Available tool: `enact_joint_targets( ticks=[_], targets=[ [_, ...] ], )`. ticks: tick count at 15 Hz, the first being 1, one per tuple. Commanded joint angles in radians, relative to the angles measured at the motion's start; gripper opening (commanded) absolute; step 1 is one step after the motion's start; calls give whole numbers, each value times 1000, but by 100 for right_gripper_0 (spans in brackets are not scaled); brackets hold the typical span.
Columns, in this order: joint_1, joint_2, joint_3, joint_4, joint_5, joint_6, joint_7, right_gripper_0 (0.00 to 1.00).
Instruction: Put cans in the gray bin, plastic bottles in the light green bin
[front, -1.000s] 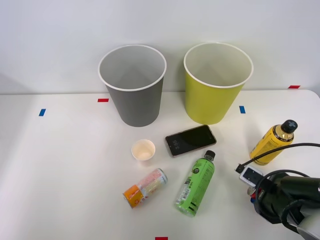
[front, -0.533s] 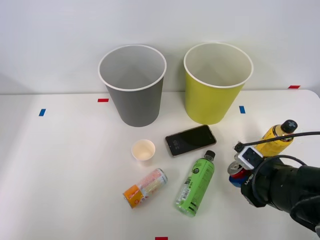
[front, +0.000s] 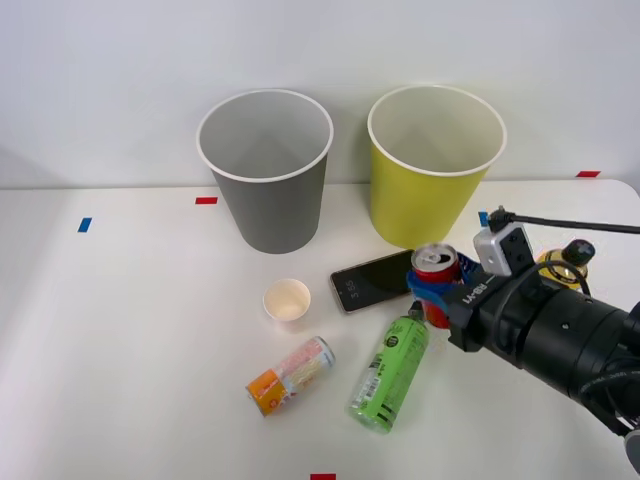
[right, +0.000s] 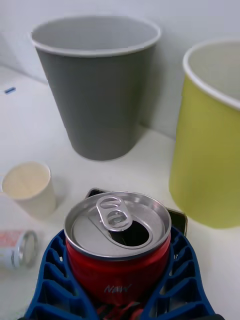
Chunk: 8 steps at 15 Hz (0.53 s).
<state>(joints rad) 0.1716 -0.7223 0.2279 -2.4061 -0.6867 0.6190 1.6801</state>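
End effector (front: 432, 290) grips red can (right: 119, 250) (upright), above phone (front: 381, 280).

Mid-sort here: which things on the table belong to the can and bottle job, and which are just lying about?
Part of the job:
red can, held in the right end effector
printed can
green bottle
yellow-orange bottle
gray bin
light green bin

Just lying about:
paper cup
phone
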Motion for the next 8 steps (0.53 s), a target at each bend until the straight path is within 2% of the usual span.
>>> enact_joint_targets(
  ticks=[1, 5, 8],
  targets=[
    [-64, 61, 14, 2, -14, -19, 0, 0],
    [-173, 118, 22, 2, -33, -22, -33, 0],
    [-310, 152, 57, 35, -34, -25, -157, 0]
  ],
)
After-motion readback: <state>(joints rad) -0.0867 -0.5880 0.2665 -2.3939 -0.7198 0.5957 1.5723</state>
